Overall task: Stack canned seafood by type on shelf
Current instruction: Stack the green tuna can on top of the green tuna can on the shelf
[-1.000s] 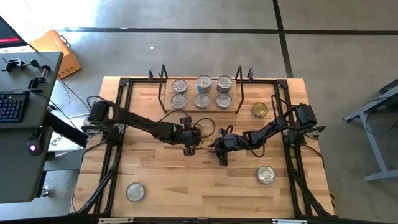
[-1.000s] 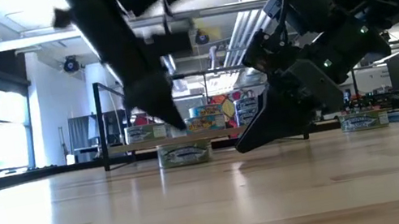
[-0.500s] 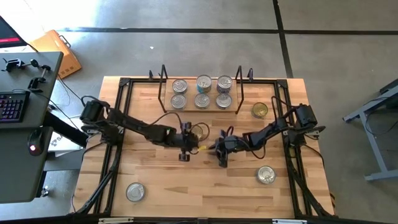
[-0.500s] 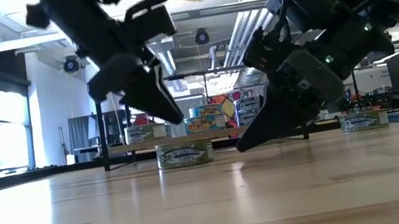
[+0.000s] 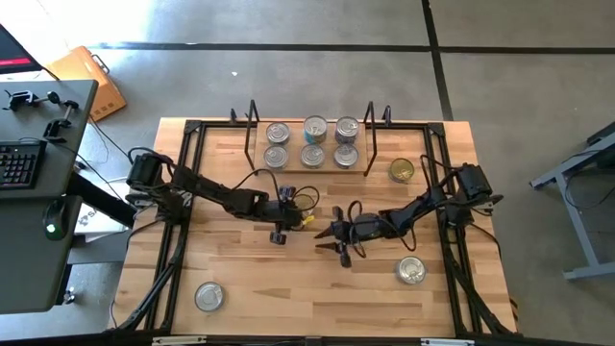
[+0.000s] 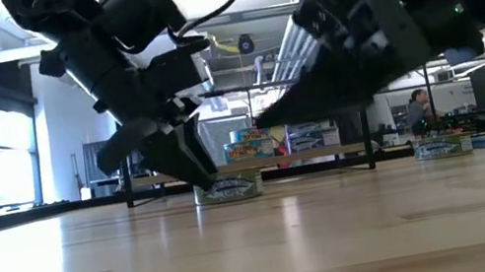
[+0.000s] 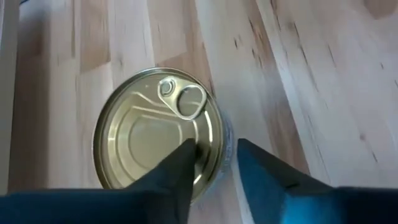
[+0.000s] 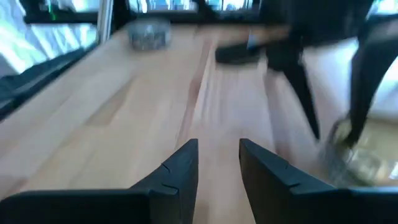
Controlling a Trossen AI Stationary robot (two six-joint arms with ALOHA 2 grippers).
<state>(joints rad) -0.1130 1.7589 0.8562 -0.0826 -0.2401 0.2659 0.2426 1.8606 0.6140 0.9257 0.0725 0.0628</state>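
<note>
Left tool (image 7: 211,165) sits part open over the rim of a gold-top tin (image 7: 158,134) on the surface (image 5: 288,279), gripping nothing. Right tool (image 5: 332,245) hovers mid-surface, part open, empty. Shelf (image 5: 309,166) holds about eight tins (image 5: 312,154); other tins stand loose on the surface.

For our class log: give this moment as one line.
left hand: open, over gold-top tin | right hand: open, empty | shelf: about eight tins
</note>
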